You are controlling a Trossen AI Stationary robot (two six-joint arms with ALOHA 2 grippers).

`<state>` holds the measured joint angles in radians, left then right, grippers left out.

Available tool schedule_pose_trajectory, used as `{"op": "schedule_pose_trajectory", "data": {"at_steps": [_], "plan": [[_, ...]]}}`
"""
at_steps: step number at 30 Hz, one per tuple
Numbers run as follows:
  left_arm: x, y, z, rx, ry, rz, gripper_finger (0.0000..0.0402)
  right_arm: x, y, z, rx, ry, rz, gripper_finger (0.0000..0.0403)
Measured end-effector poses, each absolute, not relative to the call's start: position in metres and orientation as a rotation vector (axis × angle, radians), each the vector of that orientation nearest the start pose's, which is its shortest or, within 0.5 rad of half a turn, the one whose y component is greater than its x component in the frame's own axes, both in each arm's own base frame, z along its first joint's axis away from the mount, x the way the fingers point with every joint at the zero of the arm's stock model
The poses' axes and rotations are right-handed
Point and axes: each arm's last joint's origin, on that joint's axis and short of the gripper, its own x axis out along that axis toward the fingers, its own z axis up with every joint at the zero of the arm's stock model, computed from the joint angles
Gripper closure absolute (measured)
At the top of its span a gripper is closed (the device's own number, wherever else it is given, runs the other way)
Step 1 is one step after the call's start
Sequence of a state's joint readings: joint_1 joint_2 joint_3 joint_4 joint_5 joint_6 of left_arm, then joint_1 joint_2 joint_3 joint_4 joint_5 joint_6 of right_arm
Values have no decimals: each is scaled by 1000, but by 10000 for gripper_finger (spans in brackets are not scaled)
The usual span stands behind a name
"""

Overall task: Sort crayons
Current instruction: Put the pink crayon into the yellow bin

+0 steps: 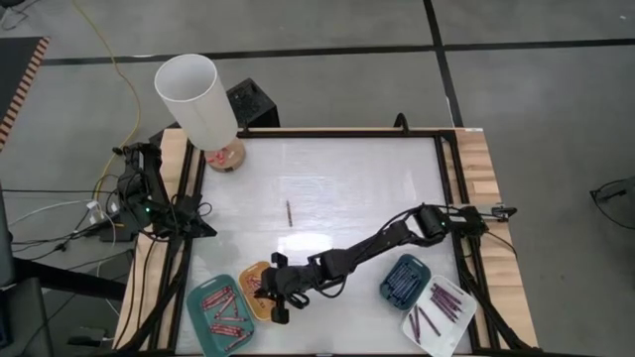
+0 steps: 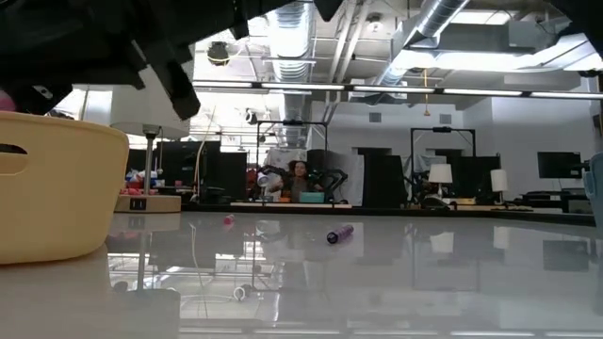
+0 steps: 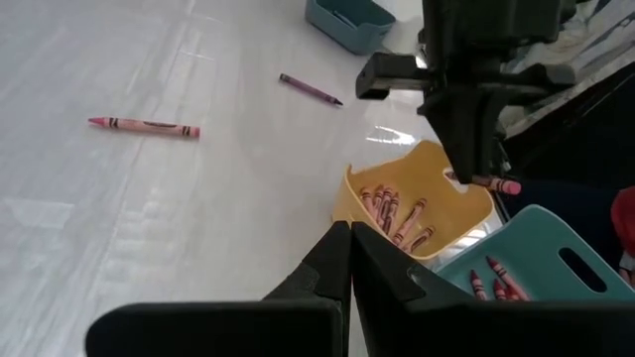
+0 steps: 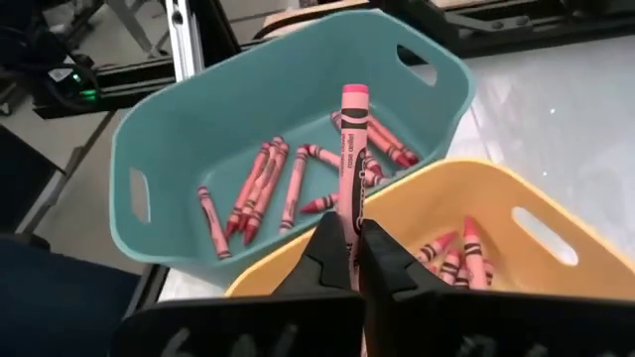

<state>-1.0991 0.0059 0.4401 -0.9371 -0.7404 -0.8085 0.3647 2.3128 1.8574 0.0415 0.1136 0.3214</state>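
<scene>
Left gripper [image 3: 349,260] is parked at the table's left edge, fingers pressed together, nothing in them. The teal tray [image 1: 220,315] of red crayons comes next, then the yellow tray [image 1: 254,290]. The right gripper [image 4: 352,248], stretched across and nearer, is pinching a pink crayon [image 4: 351,159] right above the yellow tray, long axis pointing past the fingertips toward the teal tray.

The white bench [image 1: 337,188] carries yellow tray [image 1: 257,284] beneath the right end effector [image 1: 279,295], teal tray [image 1: 220,315] beside it, blue tray [image 1: 404,281] and white tray [image 1: 438,315] farther off, plus two loose crayons [image 1: 289,211].
</scene>
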Motion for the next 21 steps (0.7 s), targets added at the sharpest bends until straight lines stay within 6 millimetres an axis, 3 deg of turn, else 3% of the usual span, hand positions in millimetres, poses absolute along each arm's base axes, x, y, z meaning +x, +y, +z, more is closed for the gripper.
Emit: {"op": "schedule_pose_trajectory", "data": {"at_steps": [21], "plan": [[32, -19, 220, -392, 420, -203, 401, 499, 186, 204, 206, 453, 177, 387]]}}
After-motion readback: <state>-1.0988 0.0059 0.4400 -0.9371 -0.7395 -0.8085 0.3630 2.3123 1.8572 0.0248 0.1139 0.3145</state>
